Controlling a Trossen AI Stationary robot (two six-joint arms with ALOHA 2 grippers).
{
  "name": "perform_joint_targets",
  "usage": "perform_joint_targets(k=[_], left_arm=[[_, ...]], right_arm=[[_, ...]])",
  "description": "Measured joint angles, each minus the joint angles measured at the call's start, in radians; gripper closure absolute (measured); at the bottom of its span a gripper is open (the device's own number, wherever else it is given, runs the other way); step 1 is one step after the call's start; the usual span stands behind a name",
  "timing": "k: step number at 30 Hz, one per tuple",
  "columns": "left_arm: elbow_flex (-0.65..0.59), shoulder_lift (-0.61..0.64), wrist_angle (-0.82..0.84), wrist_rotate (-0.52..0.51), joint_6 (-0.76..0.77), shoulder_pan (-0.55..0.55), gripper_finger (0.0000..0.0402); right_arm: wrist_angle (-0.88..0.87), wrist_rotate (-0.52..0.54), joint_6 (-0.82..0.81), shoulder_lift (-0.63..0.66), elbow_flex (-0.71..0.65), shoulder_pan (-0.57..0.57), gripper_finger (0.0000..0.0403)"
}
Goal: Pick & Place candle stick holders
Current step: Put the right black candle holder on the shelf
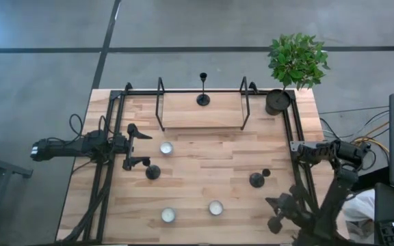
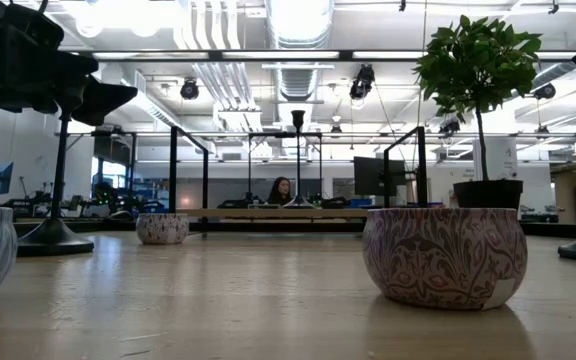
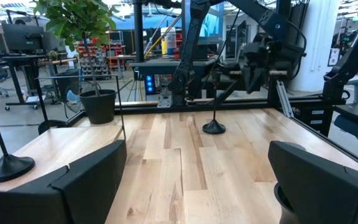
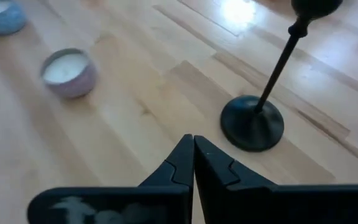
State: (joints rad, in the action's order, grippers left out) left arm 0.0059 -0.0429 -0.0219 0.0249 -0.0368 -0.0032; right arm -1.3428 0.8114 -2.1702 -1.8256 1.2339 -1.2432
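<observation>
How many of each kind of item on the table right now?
Candle stick holders: 3, at and.
Small candle bowls: 3, at and.
Potted plant: 1.
Raised wooden shelf: 1.
Total: 8

One candlestick holder (image 1: 203,90) stands on the raised shelf (image 1: 183,113) at the surface's (image 1: 204,178) back; the potted plant (image 1: 286,75) sits right of it.

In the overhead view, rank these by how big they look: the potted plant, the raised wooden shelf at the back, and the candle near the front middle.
1. Raised wooden shelf
2. Potted plant
3. Candle
</observation>
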Motion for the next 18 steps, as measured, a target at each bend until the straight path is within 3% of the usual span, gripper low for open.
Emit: perform_joint_targets(k=[5, 9, 14, 18], left_arm=[[0.0, 0.0, 0.0, 0.0, 0.0, 0.0, 0.0003], [0.0, 0.0, 0.0, 0.0, 0.0, 0.0, 0.0003], [0.0, 0.0, 0.0, 0.0, 0.0, 0.0, 0.0003], [0.0, 0.0, 0.0, 0.0, 0.0, 0.0, 0.0003]], right_arm=[[-0.141, 0.003, 0.0, -0.023, 0.113, -0.032, 0.0394], [-0.227, 0.075, 0.002, -0.026, 0.21, -0.041, 0.0394], [-0.229, 0.106, -0.017, -0.037, 0.222, -0.05, 0.0394], [-0.229, 0.058, -0.011, -0.043, 0.205, -0.053, 0.0394]])
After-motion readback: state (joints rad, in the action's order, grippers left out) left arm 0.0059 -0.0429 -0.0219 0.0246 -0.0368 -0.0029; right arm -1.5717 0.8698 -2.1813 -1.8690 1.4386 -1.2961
